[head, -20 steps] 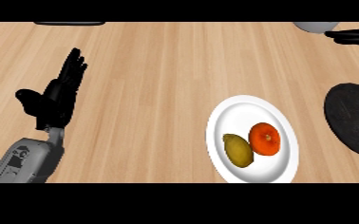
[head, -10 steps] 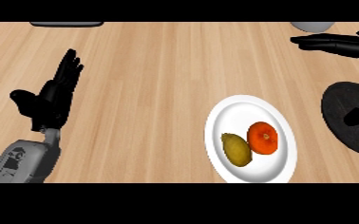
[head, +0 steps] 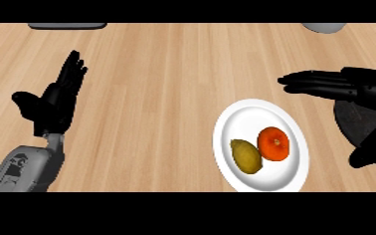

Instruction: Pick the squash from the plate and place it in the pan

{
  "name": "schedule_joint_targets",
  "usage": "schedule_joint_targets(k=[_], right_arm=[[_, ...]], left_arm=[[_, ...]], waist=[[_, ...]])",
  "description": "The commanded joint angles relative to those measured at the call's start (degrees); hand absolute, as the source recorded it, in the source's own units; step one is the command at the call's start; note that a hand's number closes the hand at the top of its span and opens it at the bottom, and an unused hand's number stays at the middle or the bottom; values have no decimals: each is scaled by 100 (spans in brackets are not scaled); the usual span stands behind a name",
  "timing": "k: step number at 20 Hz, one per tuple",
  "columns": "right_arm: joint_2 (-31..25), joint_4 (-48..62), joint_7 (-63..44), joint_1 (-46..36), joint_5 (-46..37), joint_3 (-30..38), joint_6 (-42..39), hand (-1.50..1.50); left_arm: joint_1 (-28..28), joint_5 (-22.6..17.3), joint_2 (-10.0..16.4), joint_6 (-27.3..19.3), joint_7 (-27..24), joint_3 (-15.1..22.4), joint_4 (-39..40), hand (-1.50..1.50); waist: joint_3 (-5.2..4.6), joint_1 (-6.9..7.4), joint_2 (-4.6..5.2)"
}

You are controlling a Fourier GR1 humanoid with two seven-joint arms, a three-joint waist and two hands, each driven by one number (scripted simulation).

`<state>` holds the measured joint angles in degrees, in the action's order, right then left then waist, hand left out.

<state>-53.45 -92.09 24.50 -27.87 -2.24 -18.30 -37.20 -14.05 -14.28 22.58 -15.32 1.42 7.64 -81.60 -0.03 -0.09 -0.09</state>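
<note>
Reach step: right robot hand [head: 323,85], fingers straight and together, hovers at 1 o'clock of plate [head: 253,117]; squash [head: 246,155] untouched. Next, as I judge it: drop toward 7 o'clock, curl round squash, avoiding orange [head: 274,143].

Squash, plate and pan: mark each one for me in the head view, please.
squash [head: 246,155], head view, middle of its yellow-green body.
plate [head: 249,117], head view, bare white part near its far rim.
pan [head: 357,124], head view, dark surface at the right edge.
</note>
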Motion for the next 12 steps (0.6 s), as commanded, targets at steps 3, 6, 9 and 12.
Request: schedule_joint_targets(k=[3,6,9,12], right_arm=[[497,43,-42,307,-623,219,-284,-150],[614,459,-141,-75,-1021,255,-295,-150],[840,599,-69,4,-1361,91,-357,-150],[915,838,301,-81,-1823,-63,-364,-150]], left_arm=[[-39,261,-176,22,255,-95,-252,0],[308,452,-549,-26,-271,80,-23,0],[574,195,-103,425,-30,-286,-447,0],[23,383,-280,278,-1,-392,24,0]], waist=[[4,21,7],[2,47,16],[3,75,12],[3,47,22]])
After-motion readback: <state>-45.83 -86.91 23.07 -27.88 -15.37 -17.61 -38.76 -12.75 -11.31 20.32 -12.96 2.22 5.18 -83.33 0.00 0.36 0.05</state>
